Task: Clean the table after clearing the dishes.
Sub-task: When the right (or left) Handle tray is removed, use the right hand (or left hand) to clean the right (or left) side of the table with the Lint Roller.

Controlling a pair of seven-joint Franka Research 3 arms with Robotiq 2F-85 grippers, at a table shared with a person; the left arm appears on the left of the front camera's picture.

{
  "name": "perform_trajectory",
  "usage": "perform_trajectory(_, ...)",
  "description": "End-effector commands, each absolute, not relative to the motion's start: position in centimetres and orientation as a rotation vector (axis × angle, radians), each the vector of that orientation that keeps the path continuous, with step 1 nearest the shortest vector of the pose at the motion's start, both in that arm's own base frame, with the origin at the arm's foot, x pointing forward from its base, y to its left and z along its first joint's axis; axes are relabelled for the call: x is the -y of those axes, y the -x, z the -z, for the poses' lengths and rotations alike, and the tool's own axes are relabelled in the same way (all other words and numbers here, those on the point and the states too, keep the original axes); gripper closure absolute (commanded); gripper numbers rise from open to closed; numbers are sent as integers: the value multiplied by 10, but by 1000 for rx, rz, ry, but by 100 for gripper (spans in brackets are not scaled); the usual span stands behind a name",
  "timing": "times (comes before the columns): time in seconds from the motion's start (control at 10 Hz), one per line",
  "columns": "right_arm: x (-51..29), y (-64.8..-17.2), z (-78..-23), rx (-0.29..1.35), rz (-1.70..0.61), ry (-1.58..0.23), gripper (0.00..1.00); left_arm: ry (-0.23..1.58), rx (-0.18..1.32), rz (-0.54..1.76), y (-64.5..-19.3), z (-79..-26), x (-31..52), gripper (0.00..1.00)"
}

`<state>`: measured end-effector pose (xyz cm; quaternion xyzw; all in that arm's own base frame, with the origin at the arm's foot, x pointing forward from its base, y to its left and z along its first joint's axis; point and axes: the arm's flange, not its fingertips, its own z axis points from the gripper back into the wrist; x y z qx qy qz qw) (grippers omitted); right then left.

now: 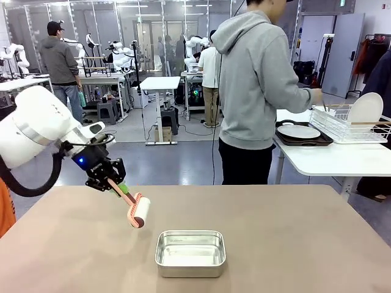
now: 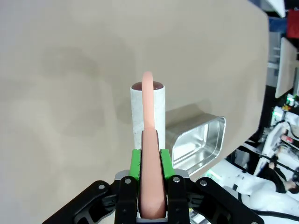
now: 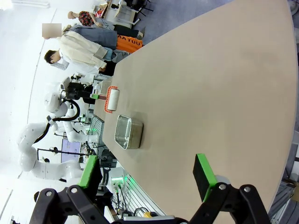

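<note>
My left gripper (image 1: 113, 182) is shut on the pink handle of a lint roller (image 1: 137, 212), and its white roll hangs low over the left part of the tan table (image 1: 293, 244). I cannot tell whether the roll touches the top. In the left wrist view the green pads (image 2: 136, 164) clamp the pink handle (image 2: 152, 186), and the roll (image 2: 147, 108) points away over the table (image 2: 70, 70). My right gripper (image 3: 147, 172) stands open, high above the table (image 3: 210, 84), with nothing between its fingers. A white plate (image 1: 299, 131) lies on a dark tray on the white side table, and another plate (image 1: 366, 108) stands in the wire rack.
A shiny steel pan (image 1: 190, 252) sits near the table's front middle, to the right of the roller; it is also the pan (image 2: 198, 142) beside the roll and the pan (image 3: 128, 131). A person in a grey hoodie (image 1: 256, 79) stands beyond the far edge, turned towards the side table's rack (image 1: 351, 125).
</note>
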<state>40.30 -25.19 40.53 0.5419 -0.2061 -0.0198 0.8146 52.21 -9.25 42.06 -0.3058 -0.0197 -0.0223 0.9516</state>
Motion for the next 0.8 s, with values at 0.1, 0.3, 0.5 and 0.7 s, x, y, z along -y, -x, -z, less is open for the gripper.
perform_trajectory(0.1, 251, -402, -408, 450, 30, -1162, 0, 730, 37, 74, -542, -395, 78, 79)
perform_trajectory(0.3, 251, -402, -408, 450, 30, -1162, 0, 763, 43, 63, -541, -369, 66, 79)
perform_trajectory(0.5, 251, -402, -408, 450, 30, -1162, 0, 777, 67, 48, -538, -337, 47, 79)
perform_trajectory(0.7, 251, -402, -408, 450, 30, -1162, 0, 784, 77, 38, -532, -323, 27, 79)
